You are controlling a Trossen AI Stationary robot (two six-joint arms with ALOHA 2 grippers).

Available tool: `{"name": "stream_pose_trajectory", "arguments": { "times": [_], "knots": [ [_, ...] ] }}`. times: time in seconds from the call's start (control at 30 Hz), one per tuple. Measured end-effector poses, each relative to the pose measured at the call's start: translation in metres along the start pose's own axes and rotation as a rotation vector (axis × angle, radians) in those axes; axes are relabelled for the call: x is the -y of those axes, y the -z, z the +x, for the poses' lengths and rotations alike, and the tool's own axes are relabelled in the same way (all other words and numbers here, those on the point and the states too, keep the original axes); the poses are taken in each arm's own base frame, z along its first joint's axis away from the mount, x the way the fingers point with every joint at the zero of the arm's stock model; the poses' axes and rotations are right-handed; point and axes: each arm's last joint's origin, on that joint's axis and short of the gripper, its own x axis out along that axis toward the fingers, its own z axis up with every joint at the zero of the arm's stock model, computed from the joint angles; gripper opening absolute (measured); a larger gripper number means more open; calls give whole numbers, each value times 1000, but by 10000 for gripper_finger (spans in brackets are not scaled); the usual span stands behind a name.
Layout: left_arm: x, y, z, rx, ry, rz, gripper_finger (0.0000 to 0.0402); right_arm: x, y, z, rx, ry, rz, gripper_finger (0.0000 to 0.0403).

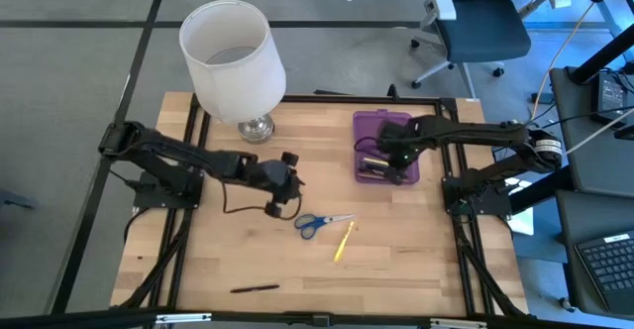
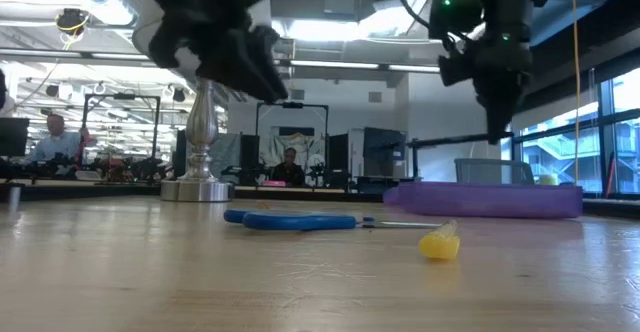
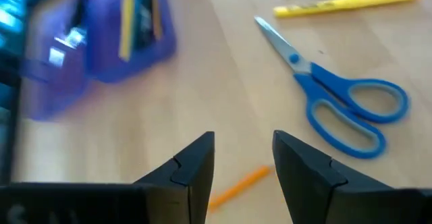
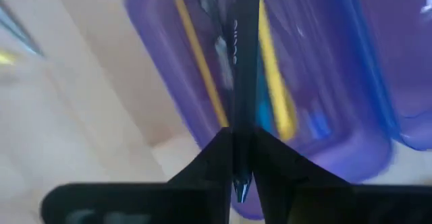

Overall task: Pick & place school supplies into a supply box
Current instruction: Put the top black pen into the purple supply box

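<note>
The purple supply box (image 1: 384,147) lies open at the table's far right, with yellow pencils (image 4: 273,82) and a blue pen inside. My right gripper (image 1: 396,164) hangs over the box, shut on a thin black pen (image 4: 244,55). My left gripper (image 1: 286,183) hovers left of centre, open and empty, and an orange pencil (image 3: 239,185) lies on the table below its fingers (image 3: 192,166). The blue-handled scissors (image 1: 322,222) and a yellow pencil (image 1: 344,241) lie flat near the middle. Another black pen (image 1: 255,289) lies near the front edge. My right gripper pinches the black pen near one end (image 4: 241,158) between its two fingers; a short tip pokes out behind them. The fingers point down, and the pen sticks out level, crosswise to them, hanging over the box's inside (image 2: 495,130), lifted clear.
A white-shaded lamp (image 1: 233,59) on a metal foot (image 2: 198,188) stands at the table's far left. Bare wood lies between the scissors and the box (image 3: 223,69). An office chair (image 1: 475,27) and people at desks show beyond the table.
</note>
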Motion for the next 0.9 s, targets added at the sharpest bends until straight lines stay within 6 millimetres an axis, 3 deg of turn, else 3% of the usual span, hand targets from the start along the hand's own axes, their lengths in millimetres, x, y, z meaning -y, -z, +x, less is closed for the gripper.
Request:
{"name": "stream_pose_trajectory", "arguments": {
  "times": [0.27,0.5,0.9],
  "knots": [
    [-25,20,6,-79,36,38,143,4,17,28,-65,57,-27,52],
    [-35,42,33,-198,76,119,143,8,26,47,-61,91,9,52],
    [-48,69,58,-317,114,222,143,10,23,51,-8,83,43,53]
  ]
}}
